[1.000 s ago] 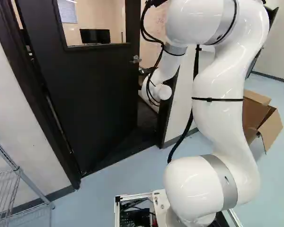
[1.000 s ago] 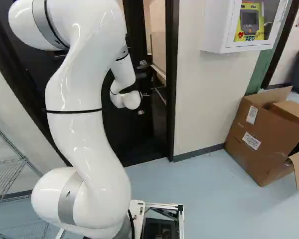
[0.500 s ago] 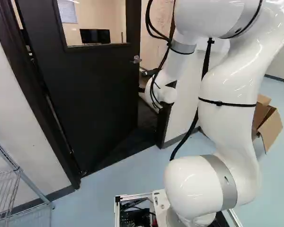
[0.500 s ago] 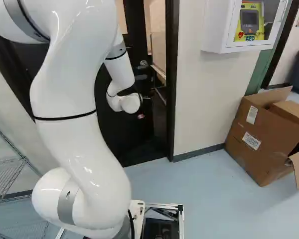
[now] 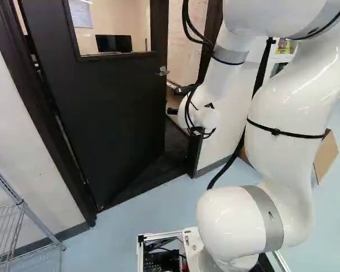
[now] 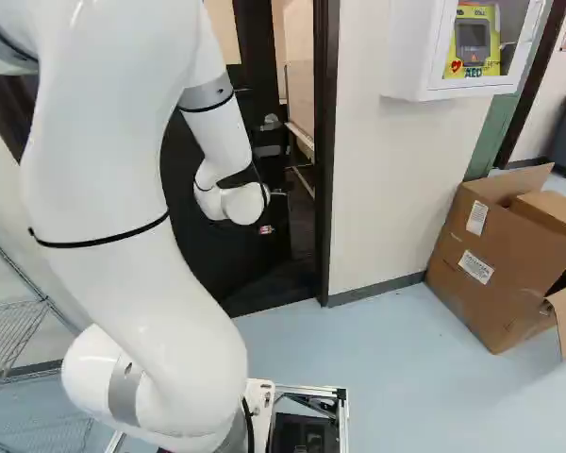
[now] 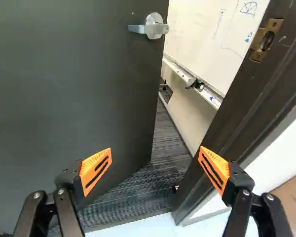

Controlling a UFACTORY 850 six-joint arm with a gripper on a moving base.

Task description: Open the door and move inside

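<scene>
We have the big dark door part of the way open, with a gap between its edge and the dark door frame. Our claw is spread wide, and we have nothing pinched in it. In the wrist view, one orange pad is in front of the door and the other is in front of the frame. We can't tell if they touch. The shiny door handle is on the door, farther ahead than our claw. Through the gap we see a whiteboard and a dark stripy floor. Through the door's window we see a black screen. Our white arm reaches up and over to the doorway. At the right of the right base view, a brown box sits on the blue floor, below a white wall box. At the left of the left base view is a wire shelf
</scene>
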